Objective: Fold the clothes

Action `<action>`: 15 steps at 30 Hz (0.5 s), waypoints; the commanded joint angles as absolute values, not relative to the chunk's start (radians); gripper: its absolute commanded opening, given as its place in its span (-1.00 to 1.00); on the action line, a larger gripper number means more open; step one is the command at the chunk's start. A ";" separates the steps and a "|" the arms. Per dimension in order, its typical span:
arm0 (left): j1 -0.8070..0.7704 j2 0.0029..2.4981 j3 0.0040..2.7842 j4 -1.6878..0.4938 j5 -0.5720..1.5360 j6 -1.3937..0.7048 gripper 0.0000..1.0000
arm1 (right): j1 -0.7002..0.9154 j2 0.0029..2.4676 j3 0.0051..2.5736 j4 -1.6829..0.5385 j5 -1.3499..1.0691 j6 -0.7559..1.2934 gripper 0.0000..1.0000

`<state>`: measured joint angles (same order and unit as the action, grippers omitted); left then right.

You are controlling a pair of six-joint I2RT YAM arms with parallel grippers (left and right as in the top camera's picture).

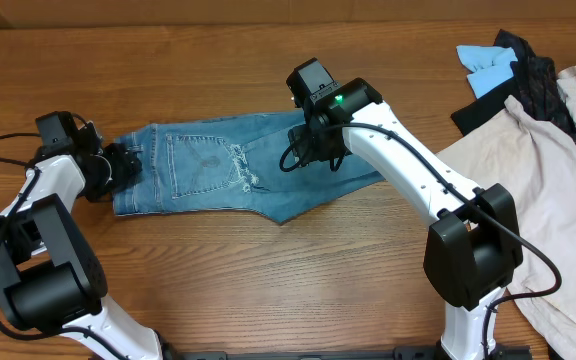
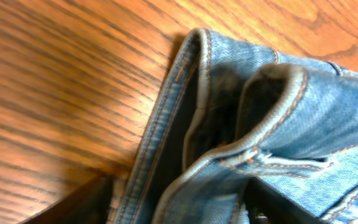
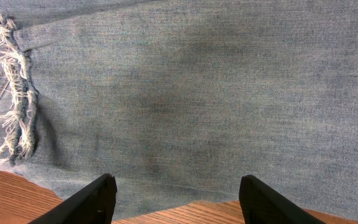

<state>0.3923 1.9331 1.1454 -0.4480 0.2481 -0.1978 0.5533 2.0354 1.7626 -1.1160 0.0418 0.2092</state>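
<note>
jeans [image 1: 208, 165]: 1 pair | left tool [image 1: 120, 166]: grip cannot tell | right tool [image 3: 178, 198]: spread

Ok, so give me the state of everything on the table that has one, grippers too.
jeans: lying flat, legs folded back over the seat, frayed hem on top.
left gripper: straddling the jeans' waist end; grip unclear.
right gripper: open, over the denim, holding nothing.
beige garment: crumpled, unfolded, at the right edge.
black garment: bunched up beside it.
blue cloth: crumpled, touching the black garment.
</note>
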 commanded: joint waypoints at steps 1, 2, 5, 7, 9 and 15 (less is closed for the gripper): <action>0.383 2.064 1.067 -0.482 0.327 -0.201 0.05 | 0.559 1.991 1.791 -1.114 0.051 0.211 0.34; 0.383 2.064 1.067 -0.482 0.334 -0.201 -0.09 | 0.559 1.991 1.791 -1.114 0.050 0.210 0.34; 0.383 2.064 1.067 -0.489 0.334 -0.197 -0.27 | 0.559 1.991 1.791 -1.114 0.051 0.211 0.35; 0.386 2.064 1.069 -0.500 0.333 -0.186 -0.62 | 0.559 1.991 1.791 -1.114 0.051 0.210 0.34; 0.394 2.064 1.078 -0.514 0.334 -0.187 -0.92 | 0.559 1.991 1.791 -1.114 0.051 0.210 0.35; 0.440 2.036 1.183 -0.652 0.335 -0.187 -0.92 | 0.527 1.982 1.797 -1.113 0.096 0.264 0.28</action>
